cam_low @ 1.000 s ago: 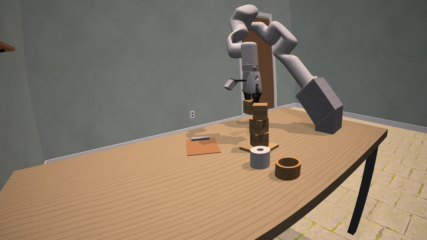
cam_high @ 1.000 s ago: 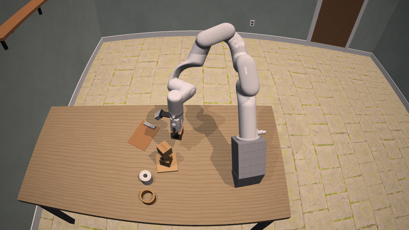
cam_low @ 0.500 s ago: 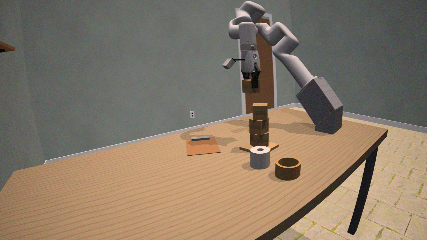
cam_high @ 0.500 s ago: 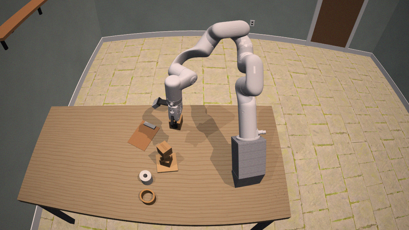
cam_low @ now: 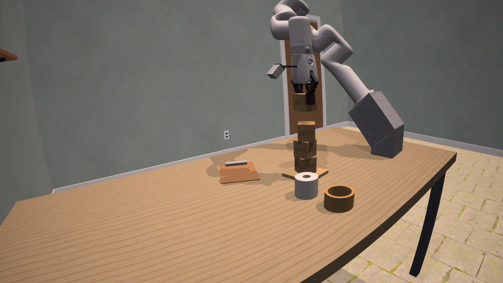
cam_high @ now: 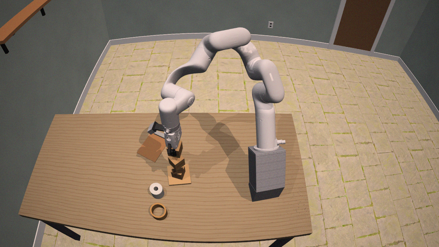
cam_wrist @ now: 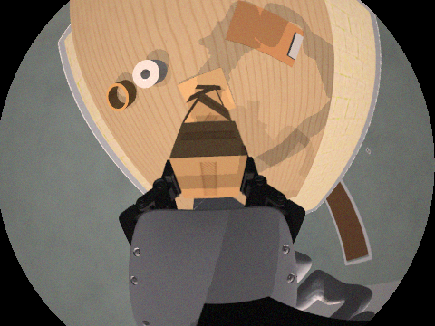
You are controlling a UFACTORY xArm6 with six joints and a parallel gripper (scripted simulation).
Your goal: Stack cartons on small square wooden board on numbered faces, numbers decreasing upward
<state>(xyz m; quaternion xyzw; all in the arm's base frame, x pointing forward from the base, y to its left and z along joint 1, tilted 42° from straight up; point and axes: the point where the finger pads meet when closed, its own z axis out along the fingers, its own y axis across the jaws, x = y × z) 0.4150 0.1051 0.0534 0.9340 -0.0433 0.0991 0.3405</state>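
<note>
Three brown cartons stand in a column point(cam_low: 305, 147) on the small square wooden board point(cam_low: 304, 172); the column also shows in the overhead view point(cam_high: 177, 168). The cartons sit slightly twisted against each other. My gripper point(cam_low: 304, 92) is shut on the fourth carton point(cam_low: 302, 102) and holds it in the air right above the column, with a clear gap to the top carton. In the wrist view the held carton point(cam_wrist: 208, 170) sits between the fingers and the column lies just beyond it. No numbers are visible.
A brown clipboard point(cam_low: 238, 171) lies on the table left of the board. A grey roll point(cam_low: 306, 185) and a brown ring point(cam_low: 338, 198) stand in front of the board. The arm's grey base block point(cam_low: 378, 124) is at the right.
</note>
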